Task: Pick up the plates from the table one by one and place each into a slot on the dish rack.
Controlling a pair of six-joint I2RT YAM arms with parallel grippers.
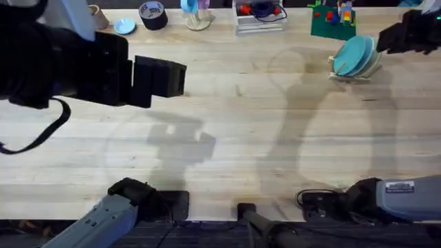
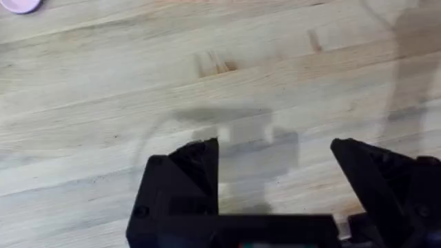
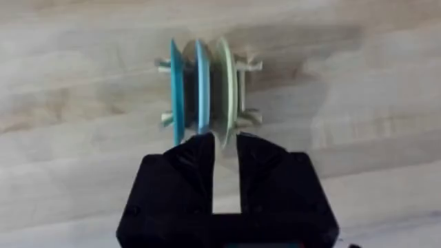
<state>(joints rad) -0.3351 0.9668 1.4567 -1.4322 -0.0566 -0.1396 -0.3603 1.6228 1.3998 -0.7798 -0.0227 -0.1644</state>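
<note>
The dish rack (image 3: 249,65) stands at the table's (image 1: 234,138) far right (image 1: 353,76) with three plates upright in its slots. From one side these are a teal plate (image 3: 176,89), the light blue plate (image 3: 201,86) and the pale yellow plate (image 3: 226,83). My right gripper (image 3: 225,143) is at the rack (image 1: 382,43), its fingers nearly together but clear of the plates. My left gripper (image 2: 275,148) hangs open over bare wood at the left (image 1: 182,79), holding nothing.
Along the back edge are a cup (image 1: 100,15), a small blue disc (image 1: 125,26), a black tape roll (image 1: 153,14), a white wire rack (image 1: 260,17) and a green block with toys (image 1: 333,22). A pink disc (image 2: 21,5) lies near the left arm.
</note>
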